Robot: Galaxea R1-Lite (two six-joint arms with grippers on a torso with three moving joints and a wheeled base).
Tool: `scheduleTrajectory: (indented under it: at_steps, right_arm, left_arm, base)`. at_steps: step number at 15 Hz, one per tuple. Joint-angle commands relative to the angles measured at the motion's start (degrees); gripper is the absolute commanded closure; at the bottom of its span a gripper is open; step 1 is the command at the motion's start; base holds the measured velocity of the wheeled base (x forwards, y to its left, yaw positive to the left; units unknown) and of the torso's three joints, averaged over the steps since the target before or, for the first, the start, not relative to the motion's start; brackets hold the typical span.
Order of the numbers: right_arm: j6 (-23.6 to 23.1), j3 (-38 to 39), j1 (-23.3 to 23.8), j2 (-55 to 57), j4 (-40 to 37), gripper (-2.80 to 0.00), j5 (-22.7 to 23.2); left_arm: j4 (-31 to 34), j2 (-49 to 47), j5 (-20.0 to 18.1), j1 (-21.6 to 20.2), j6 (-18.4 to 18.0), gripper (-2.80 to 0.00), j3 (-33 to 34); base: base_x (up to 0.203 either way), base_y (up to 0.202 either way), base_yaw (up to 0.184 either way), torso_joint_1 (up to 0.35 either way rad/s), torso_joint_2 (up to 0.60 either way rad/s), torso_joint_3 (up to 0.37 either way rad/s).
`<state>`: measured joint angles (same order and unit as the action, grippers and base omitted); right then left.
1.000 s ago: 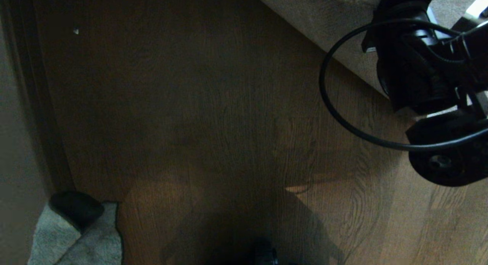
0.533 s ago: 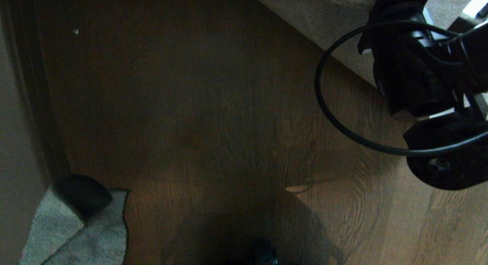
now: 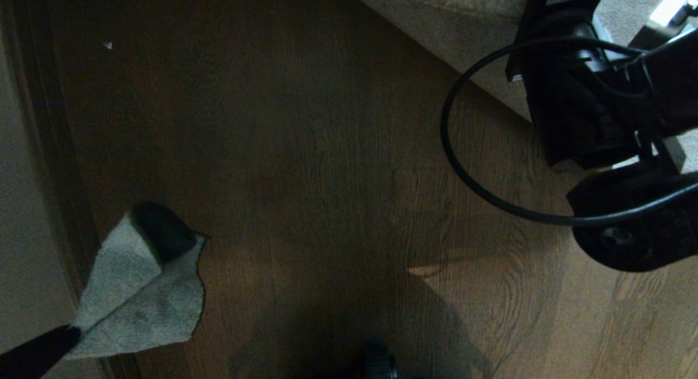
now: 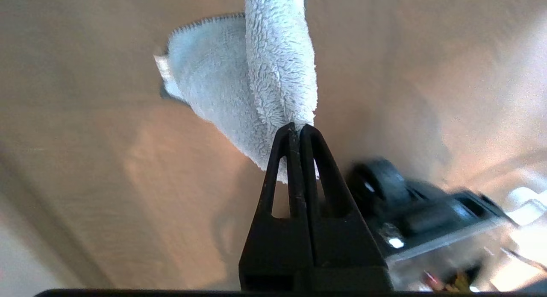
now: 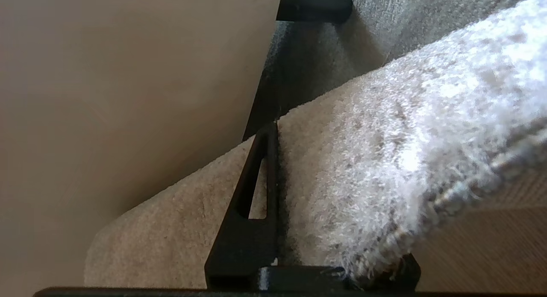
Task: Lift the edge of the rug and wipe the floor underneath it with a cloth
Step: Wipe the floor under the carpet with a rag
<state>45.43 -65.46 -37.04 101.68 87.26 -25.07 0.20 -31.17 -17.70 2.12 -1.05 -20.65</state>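
Fluffy terry cloth (image 4: pixel 256 74), plush rug edge (image 5: pixel 384 160), smooth wood-grain floor (image 3: pixel 327 150).

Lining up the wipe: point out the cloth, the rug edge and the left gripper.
cloth (image 3: pixel 136 292): head view, middle of its hanging face.
rug edge (image 5: pixel 384 169): right wrist view, lifted pile.
left gripper (image 4: pixel 295 130): left wrist view, shut fingertips.

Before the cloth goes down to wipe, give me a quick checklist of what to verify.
1. Left gripper shut on the cloth: ok.
2. Right gripper clamped on the rug edge: ok.
3. Rug edge raised off the floor: ok.
4. Floor beside the rug bare for wiping: ok.
5. Black cable loops over the floor near the rug: cannot tell if it clears the cloth's path.
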Motion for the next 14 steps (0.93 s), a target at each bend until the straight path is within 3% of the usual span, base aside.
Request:
scheduleTrajectory:
  at_steps: [1, 4, 9, 11, 14]
  right_arm:
    - [0.10, -1.25, 0.21, 1.21, 2.69, 0.00, 0.01]
    - [-0.07, -1.07, 0.56, 2.05, 2.69, 0.00, -0.06]
    - [-0.13, -2.70, 2.45, 5.02, 2.69, 0.00, 0.02]
    - [-0.77, -3.18, 3.24, 6.23, 2.69, 0.00, 0.02]
    - [-0.78, -4.25, 3.91, 7.62, 2.69, 0.00, 0.02]
  left_arm:
    - [-0.26, -8.53, -1.52, 3.41, -0.01, 0.00, -0.87]
    - [-3.73, -15.63, -2.03, 11.80, 1.53, 0.00, -0.95]
    - [-18.81, -33.88, -1.23, 21.43, 4.39, 0.00, -1.97]
    - [-25.27, -41.53, 1.07, 26.12, 6.97, 0.00, -4.53]
    - [-31.82, -51.11, 7.44, 34.13, 13.58, 0.00, -10.46]
  base:
    - [0.000, 0.000, 0.000, 0.000, 0.00, 0.000]
    - [0.000, 0.000, 0.000, 0.000, 0.00, 0.000]
    - [0.000, 0.000, 0.000, 0.000, 0.00, 0.000]
    - [0.000, 0.000, 0.000, 0.000, 0.00, 0.000]
    - [0.000, 0.000, 0.000, 0.000, 0.00, 0.000]
